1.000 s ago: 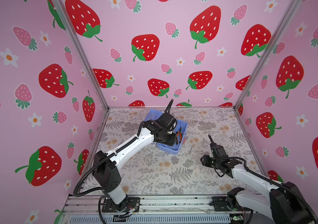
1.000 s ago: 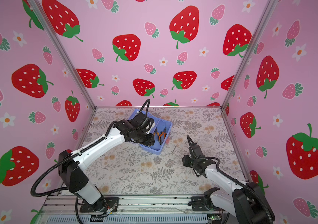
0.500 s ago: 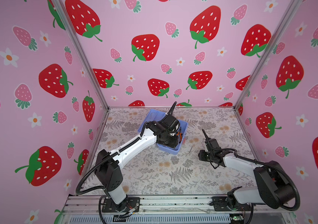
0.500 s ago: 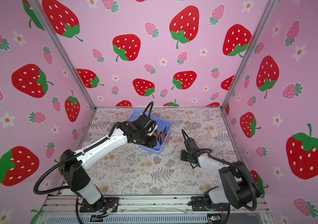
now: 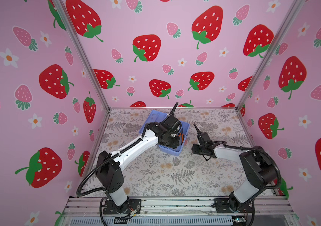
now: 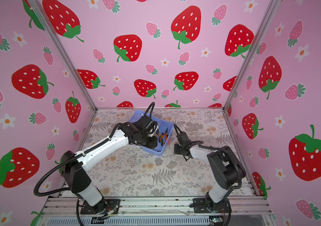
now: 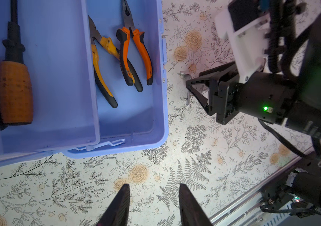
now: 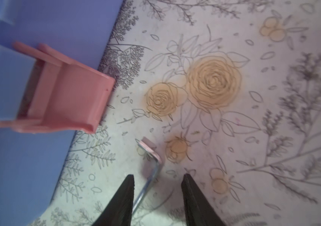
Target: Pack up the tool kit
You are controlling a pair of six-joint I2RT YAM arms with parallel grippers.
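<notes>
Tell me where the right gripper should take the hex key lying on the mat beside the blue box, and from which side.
I'd grip the hex key by its long straight shank, from straight above, jaws across it. It lies flat on the mat, and the bent end is short. The right gripper straddles the shank, open.
</notes>
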